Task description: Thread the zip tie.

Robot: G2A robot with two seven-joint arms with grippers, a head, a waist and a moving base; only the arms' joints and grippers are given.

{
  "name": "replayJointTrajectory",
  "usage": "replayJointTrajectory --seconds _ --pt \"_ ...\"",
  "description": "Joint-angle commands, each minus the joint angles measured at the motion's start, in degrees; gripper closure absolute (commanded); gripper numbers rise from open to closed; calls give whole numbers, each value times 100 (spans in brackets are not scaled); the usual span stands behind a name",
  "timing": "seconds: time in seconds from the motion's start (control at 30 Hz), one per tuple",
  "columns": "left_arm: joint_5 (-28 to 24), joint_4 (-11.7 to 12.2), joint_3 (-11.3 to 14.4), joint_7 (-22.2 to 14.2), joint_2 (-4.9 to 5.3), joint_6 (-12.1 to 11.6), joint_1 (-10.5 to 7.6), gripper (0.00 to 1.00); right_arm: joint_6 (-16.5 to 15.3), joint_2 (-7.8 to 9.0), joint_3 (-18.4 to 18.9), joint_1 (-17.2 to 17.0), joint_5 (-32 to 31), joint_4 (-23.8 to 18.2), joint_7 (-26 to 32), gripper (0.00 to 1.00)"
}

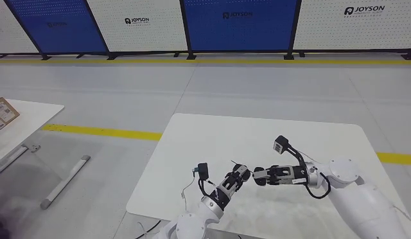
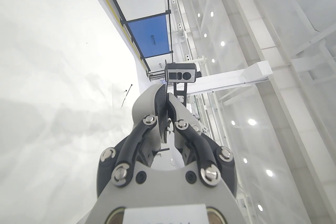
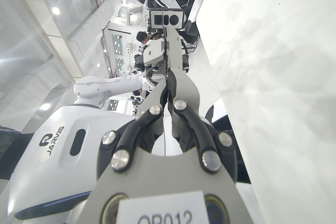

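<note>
The zip tie (image 3: 164,138) is a thin black strap held in the air, pinched in the left claw (image 2: 164,88). It shows as a narrow edge between that claw's ribbed pads (image 2: 160,104) and runs on past its tips. The right claw (image 3: 168,78) faces the left claw tip to tip, almost touching it, and is also closed, with the same thin strand passing down between its fingers. By my reading, each claw grips one end of the single strap. I cannot tell which end is the head and which the tail. A strap like this should be very light, springy along its length and slick on its flat faces, so it will probably bow or twist away if it is held far from the working end. The better hold is likely flat across the pads, close behind the tail tip on one side and just behind the head on the other. That leaves only a short stub free to aim at the slot. It needs a firm pinch, but it is not fragile. The white surface (image 1: 212,136) lies under the left claw. A second tie (image 2: 126,95) lies loose on it, well apart from the left claw.
</note>
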Motion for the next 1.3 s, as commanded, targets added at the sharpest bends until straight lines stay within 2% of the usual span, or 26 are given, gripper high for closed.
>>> replayJointTrajectory --seconds 0.0,0.2,0.33,0.37,0.67,0.77,0.9,0.97,1.03,1.17,1.23,1.27 --pt "28 -25 -3 104 -7 57 31 100 -19 32 101 -72 25 -53 -20 0" --pt "221 -151 25 636 -46 468 109 100 -145 186 555 -387 92 -227 -32 0" --pt "276 -165 148 1023 -103 911 100 100 -216 286 853 -616 68 -432 -136 0" --pt "242 -175 195 1133 -127 1003 75 100 -230 313 940 -681 -55 -501 -346 0" --pt "242 -175 195 1133 -127 1003 75 100 -226 320 952 -696 -113 -530 -398 0" --pt "47 -249 144 984 -133 999 76 100 -226 320 952 -696 -113 -530 -398 0" --pt "-240 -743 36 831 -125 831 246 100 -226 320 952 -696 -113 -530 -398 0" --pt "-399 -1122 -30 733 -115 708 371 100 -226 320 952 -696 -113 -530 -398 0" --pt "-719 -1494 -74 645 -113 703 508 100 -226 320 952 -696 -113 -530 -398 0" --pt "-830 -2100 -173 818 -121 552 625 100 -226 320 952 -696 -113 -530 -398 0" --pt "-725 -2233 -190 943 -129 489 647 100 -226 320 952 -696 -113 -530 -398 0" --pt "-608 -2242 -177 1002 -131 538 656 100 -226 320 952 -696 -113 -530 -398 0"
